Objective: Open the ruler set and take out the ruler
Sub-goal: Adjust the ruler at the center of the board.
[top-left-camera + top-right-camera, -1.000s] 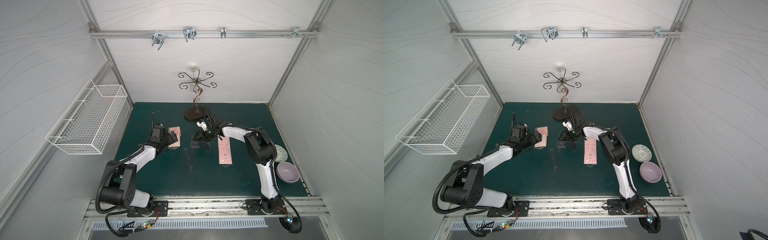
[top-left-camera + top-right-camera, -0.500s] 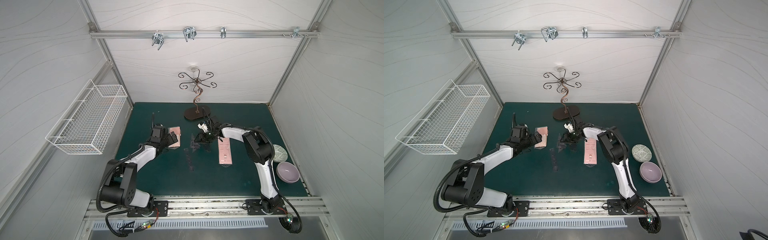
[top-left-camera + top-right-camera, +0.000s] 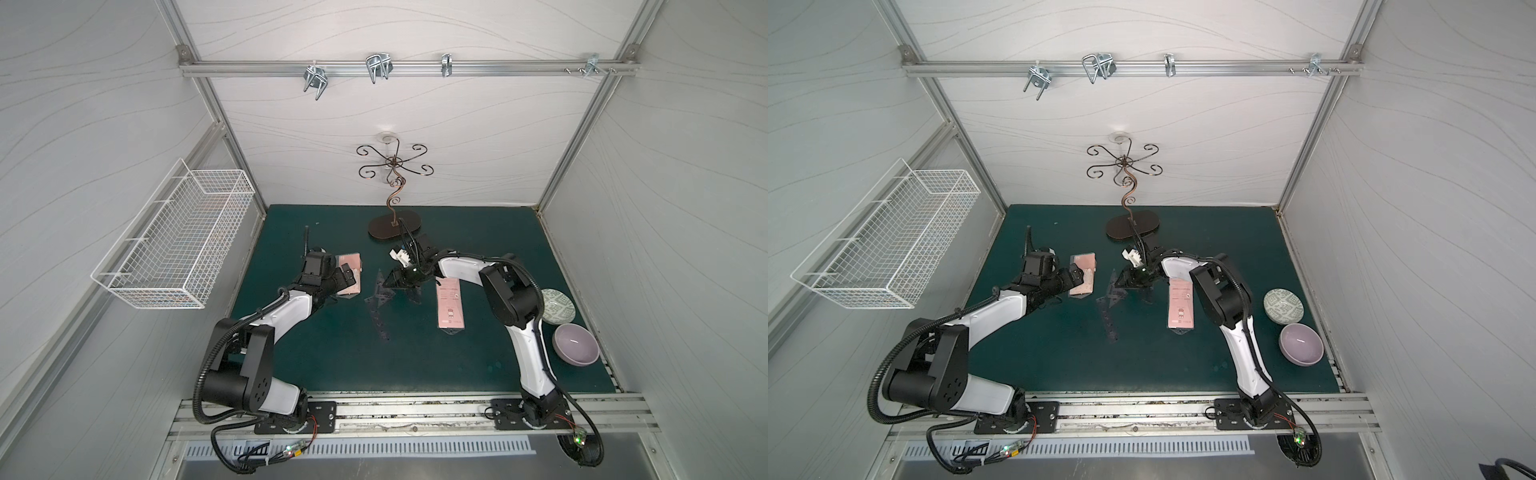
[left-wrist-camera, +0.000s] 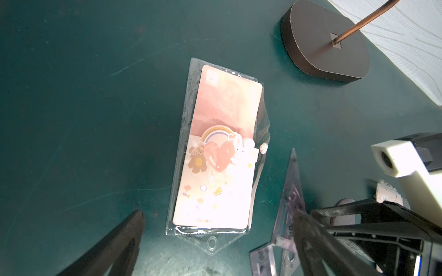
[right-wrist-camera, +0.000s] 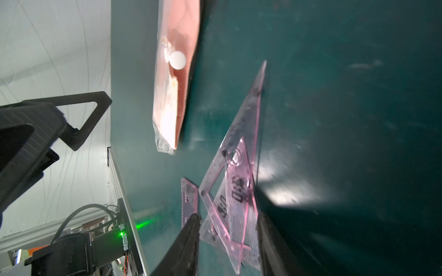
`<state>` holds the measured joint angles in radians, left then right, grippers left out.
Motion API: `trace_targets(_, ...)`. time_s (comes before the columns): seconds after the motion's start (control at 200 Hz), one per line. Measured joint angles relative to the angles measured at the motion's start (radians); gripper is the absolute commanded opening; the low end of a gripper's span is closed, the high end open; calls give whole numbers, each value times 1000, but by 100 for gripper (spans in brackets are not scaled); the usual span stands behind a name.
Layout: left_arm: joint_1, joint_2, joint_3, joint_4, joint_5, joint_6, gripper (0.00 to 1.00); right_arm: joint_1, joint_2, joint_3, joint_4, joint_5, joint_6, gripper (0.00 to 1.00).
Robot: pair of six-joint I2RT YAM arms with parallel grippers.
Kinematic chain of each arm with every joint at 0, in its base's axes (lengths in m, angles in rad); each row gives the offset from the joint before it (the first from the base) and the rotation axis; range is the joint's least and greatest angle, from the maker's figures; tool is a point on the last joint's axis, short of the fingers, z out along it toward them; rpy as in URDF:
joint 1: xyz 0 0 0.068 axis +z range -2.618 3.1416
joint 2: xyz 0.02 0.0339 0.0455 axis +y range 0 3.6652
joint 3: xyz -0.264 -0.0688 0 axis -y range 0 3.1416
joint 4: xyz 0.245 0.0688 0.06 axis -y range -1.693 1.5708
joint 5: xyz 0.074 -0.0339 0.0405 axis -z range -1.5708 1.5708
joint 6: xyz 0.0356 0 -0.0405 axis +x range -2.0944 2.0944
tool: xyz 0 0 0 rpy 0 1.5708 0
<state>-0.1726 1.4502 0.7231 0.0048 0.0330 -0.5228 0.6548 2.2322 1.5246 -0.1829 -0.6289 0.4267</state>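
**Ruler set, late stage (judged).**
- Pouch point(image 4: 215, 148): lying flat on the green mat point(image 4: 71, 119), with its flap hanging open and the snap stud point(image 4: 263, 148) undone.
- Ruler point(image 3: 379, 320): lying outside the pouch on the mat, between the pouch and a loose pink card point(image 3: 449, 307). Its far end is meeting the two set squares point(image 5: 239, 167).
- Left gripper point(image 4: 217, 216): hovering over the pouch, jaws spread wide and holding nothing.
- Right gripper point(image 5: 228, 216): straddling the stacked set squares, jaws partly apart. Whether they are pressing on them cannot be told.
- Next move (judged): getting the thin, flat ruler clear of the set squares, which calls for a low edge pinch.
- Writing: "15cm" is showing on the pouch insert. The dark digits on a set square are not reading clearly, and the print on the card is too small to read.
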Motion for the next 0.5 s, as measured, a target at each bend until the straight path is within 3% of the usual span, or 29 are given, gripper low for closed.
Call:
trace_targets(0.24, 0, 16, 0, 0, 0, 6, 99, 24, 24, 48, -24, 38, -5, 33)
trace_targets(0.33, 0, 25, 0, -1, 0, 8, 99, 50, 24, 82, -73, 129, -31, 48)
trace_targets(0.495, 0, 26, 0, -8, -4, 14, 99, 156, 7, 127, -129, 417, -138, 53)
